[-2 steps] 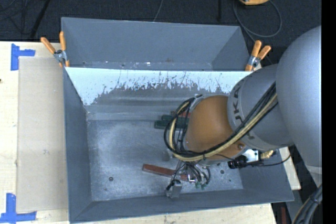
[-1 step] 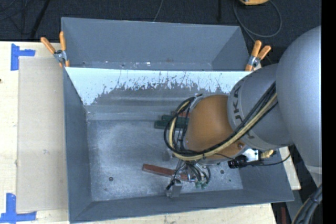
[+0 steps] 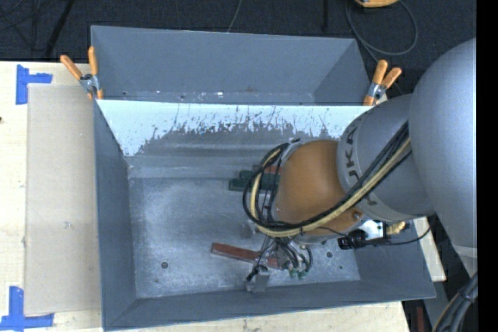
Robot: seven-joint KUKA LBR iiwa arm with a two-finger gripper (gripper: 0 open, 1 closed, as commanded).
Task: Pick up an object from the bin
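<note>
In the camera view, the grey metal bin (image 3: pixel 156 198) is seen from above, and the arm (image 3: pixel 436 136) is seen entering it from the right side. The wrist is wrapped in an orange cover (image 3: pixel 307 183), and black and yellow cables (image 3: pixel 257 206) are looped around the cover's left side. The gripper (image 3: pixel 263 270) is lowered close to the bin floor, in the front part of the bin and a little right of the middle.

A reddish-brown flat strip (image 3: pixel 232 250) is laid on the floor, almost level across the view. Its right end is found directly at the gripper, while its left end is pointed toward the bare floor on the left. Whether the strip is touched or grasped cannot be told, because this spot is crowded by the parts of the wrist. The state of the gripper itself, released or clenched, cannot be told either.

A dark green object (image 3: pixel 239 183) is seen further back, near the foot of the rear wall. It is half hidden behind the cables and lies well apart from the gripper.
</note>
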